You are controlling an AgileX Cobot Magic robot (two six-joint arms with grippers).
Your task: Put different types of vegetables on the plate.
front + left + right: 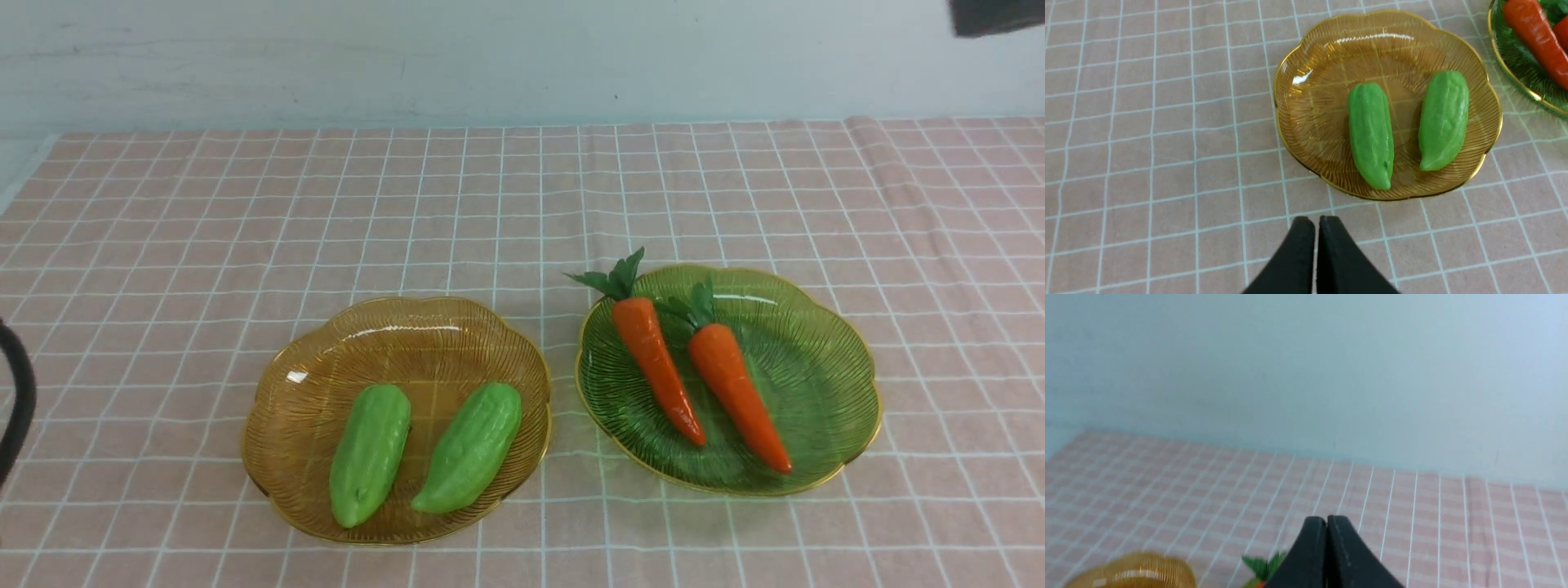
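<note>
The left end effector point(1316, 222) hangs above the pink checked cloth of the worktop point(245, 204), just short of the amber plate point(392, 331), its two black fingers pressed together on nothing. The right end effector point(1327, 522), likewise closed and empty, is held high and looks across the worktop to the pale wall point(1306, 375). The vegetables lie sorted by kind. The left gourd point(370, 453) and the right gourd point(471, 447) sit side by side, not touching, on the amber plate. The left carrot point(657, 367) and the right carrot point(739, 396) lie near each other on the green plate point(816, 367), leaf tops pointing away from the robot, the left one's leaves reaching past the rim. Sorting the kinds appears finished. All four look like light, hollow or foam toys that should lift easily and may give a little under a squeeze. The gourds are stubby, matt and bumpy, so a pinch across the thick middle ought to hold. The carrots are smoother, with a slight sheen, and taper. A grip near the tip could slip off, so the broad shoulder just below the leaves seems the safer place, while the leaves themselves look too flimsy to hold by. The ribbed, glassy plates may slide on the worktop if nudged.
</note>
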